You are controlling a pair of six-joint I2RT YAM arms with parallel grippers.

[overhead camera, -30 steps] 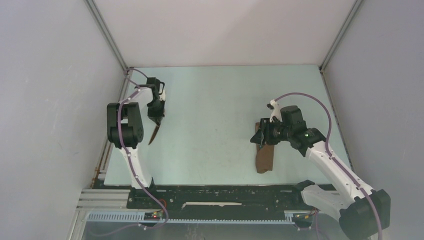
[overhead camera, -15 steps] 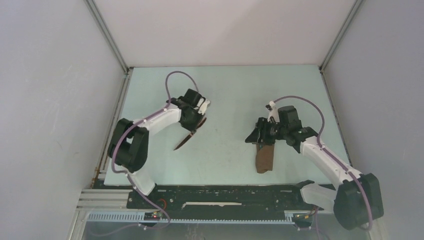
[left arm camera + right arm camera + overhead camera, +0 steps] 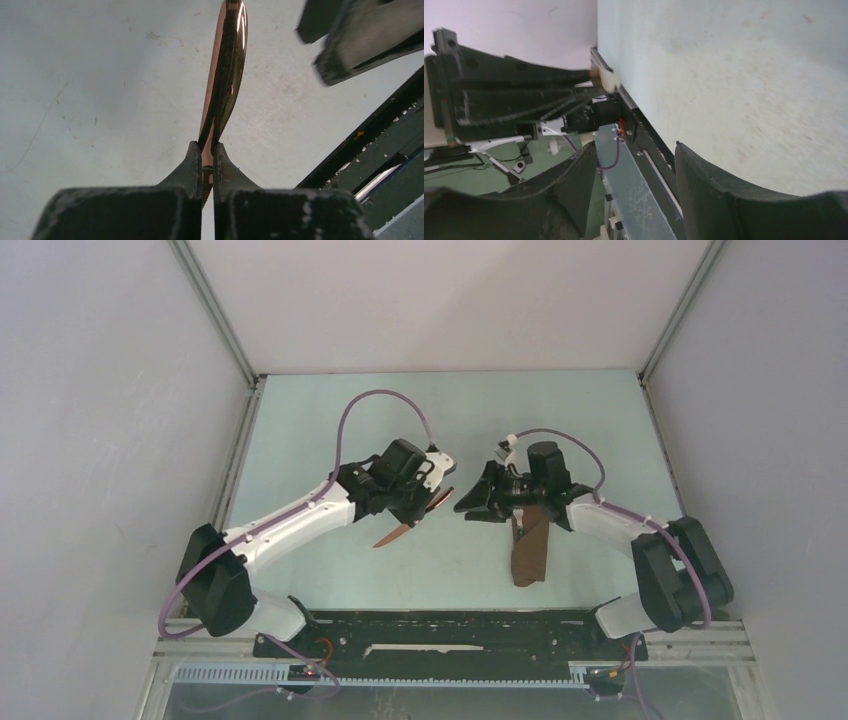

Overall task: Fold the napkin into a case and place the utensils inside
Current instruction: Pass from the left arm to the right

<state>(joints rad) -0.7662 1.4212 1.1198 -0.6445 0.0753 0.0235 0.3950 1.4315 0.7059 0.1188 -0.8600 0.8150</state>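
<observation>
Left claw (image 3: pixel 207 165) is clamped tight near the middle of the knife (image 3: pixel 226 60), the fingers pinching the thin copper-coloured blade edge-on. Gripping it near the middle leaves both ends sticking out free. By my reckoning that's what I want, whether I'm passing it across or sliding it into a pouch.

From above, my left arm is stretched long and low from its base out to the middle of the table (image 3: pixel 340 420), with the wrist bent over. The knife slants through the claw toward the near-left, and it looks to be up off the surface.

Right claw (image 3: pixel 634 146) has its jaws standing apart with nothing between them, the table's edge and frame beyond. That arm is folded sharply at the elbow and the forearm reaches left, so the two claws sit near each other, almost nose to nose but not touching. I read that as getting ready to take the knife or steady it.

The case (image 3: pixel 530 555) lies flat on the table just under and behind my right wrist. It's a narrow brown strip running toward the near edge, and its far end is under the claw's body. I can't tell from here whether the fork is already in there.

Next I have to line the knife up with the mouth of the pouch without dragging the cloth.
</observation>
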